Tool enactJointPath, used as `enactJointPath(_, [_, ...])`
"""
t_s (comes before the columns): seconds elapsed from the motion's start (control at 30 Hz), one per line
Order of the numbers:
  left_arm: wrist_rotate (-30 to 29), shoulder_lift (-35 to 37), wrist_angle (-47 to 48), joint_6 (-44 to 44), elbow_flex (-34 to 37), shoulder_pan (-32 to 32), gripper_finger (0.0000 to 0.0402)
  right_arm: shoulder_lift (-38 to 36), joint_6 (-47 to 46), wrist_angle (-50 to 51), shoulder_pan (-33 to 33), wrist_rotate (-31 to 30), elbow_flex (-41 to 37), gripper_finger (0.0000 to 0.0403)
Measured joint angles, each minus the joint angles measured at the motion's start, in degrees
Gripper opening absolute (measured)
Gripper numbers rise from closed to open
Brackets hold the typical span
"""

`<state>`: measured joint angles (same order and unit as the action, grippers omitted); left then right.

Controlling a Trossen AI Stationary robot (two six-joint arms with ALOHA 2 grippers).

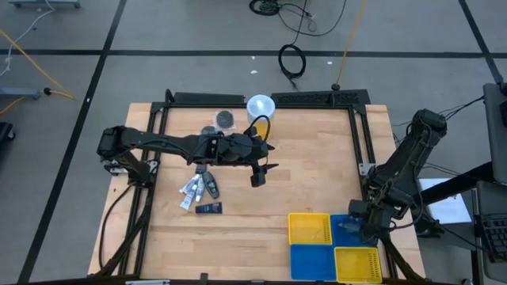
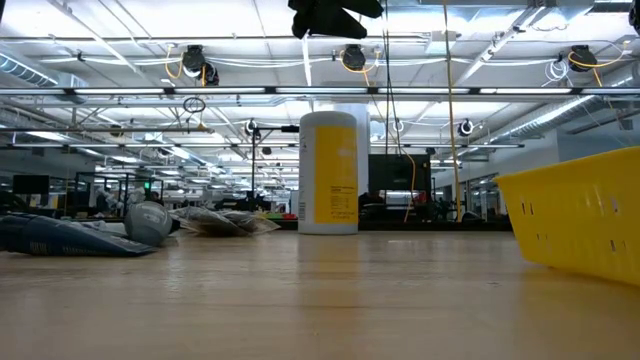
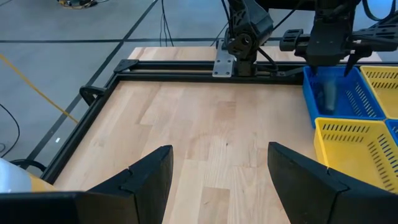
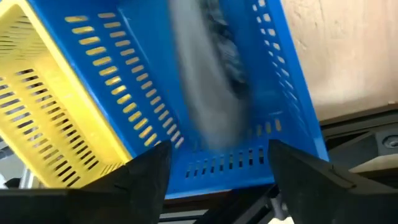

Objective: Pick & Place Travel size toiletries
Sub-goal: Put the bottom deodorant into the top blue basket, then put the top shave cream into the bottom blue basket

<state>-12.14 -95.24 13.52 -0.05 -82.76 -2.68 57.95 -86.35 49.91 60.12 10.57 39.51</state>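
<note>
1. Watching the right gripper (image 1: pixel 358 225), I see it hang over the blue bin (image 4: pixel 273 112) with its fingers spread and nothing between them; a grey packet (image 4: pixel 208 81) shows as a blur inside that bin, seemingly just let go and dropping.
2. My worry there: a flat packet could land on edge against the slotted wall and lean instead of lying down, or catch a finger if the arm lifts crookedly.
3. The left gripper (image 1: pixel 259 176) hovers mid-table, fingers parted and empty, above bare wood.
4. The remaining toiletries (image 1: pixel 200 190) lie in a tight heap near the left side, with two grey round packets (image 1: pixel 225 119) toward the back, near the canister (image 1: pixel 260 111).
5. Risk at the heap: the tubes and dark sachets touch one another, so a grab could take two or flick a neighbour away.
6. Textures: bins are rigid perforated plastic, yellow (image 1: pixel 309 228) and blue; the table (image 1: pixel 317 158) is pale planked wood; sachets look slick and crinkly.
</note>
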Motion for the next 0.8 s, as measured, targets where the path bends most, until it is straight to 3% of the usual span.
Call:
enactJointPath(0.13, [0.0, 0.0, 0.0, 0.0, 0.0, 0.0, 0.0255, 0.0, 0.0, -1.5, 0.0, 0.0, -0.7, 0.0257])
enactJointPath(0.53, [0.0, 0.0, 1.1, -0.1, 0.0, 0.0, 0.0255, -1.4, 0.9, -2.2, -1.9, -0.4, -0.7, 0.0179])
enactJointPath(0.8, [-2.1, 4.6, 16.2, -4.7, 0.0, -1.4, 0.0255, -7.9, 11.9, -11.1, -5.9, -10.5, -0.7, 0.0156])
